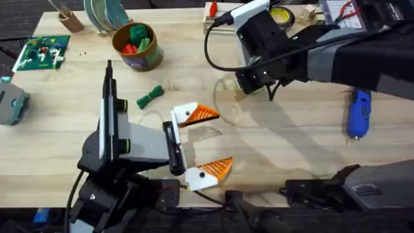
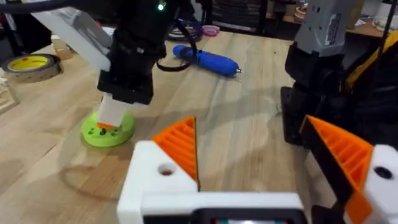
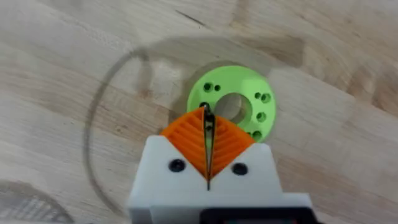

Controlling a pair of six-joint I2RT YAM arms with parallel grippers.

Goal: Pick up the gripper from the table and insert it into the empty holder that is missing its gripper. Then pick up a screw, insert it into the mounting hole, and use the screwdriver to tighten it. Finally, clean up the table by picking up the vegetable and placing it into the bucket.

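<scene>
My right gripper (image 3: 208,127) is shut, its orange pads pressed on a thin dark piece that looks like a screw, directly above a bright green disc (image 3: 231,106) with several holes. The left wrist view shows the same gripper (image 2: 107,122) just over the disc (image 2: 106,133). My left gripper (image 1: 207,142) stands wide open with nothing between its orange-tipped white fingers (image 2: 180,146). The dark green vegetable (image 1: 150,97) lies left of it, near the bucket (image 1: 136,46). At the right lies the blue screwdriver (image 1: 359,113). The loose gripper and the holder are out of view.
The bucket holds red and green toy pieces. A circuit board (image 1: 42,52) and a grey device (image 1: 10,100) sit at the left edge. A yellow tape roll (image 1: 281,16) and a red-handled tool (image 1: 212,9) are at the back. Bare wood lies between disc and screwdriver.
</scene>
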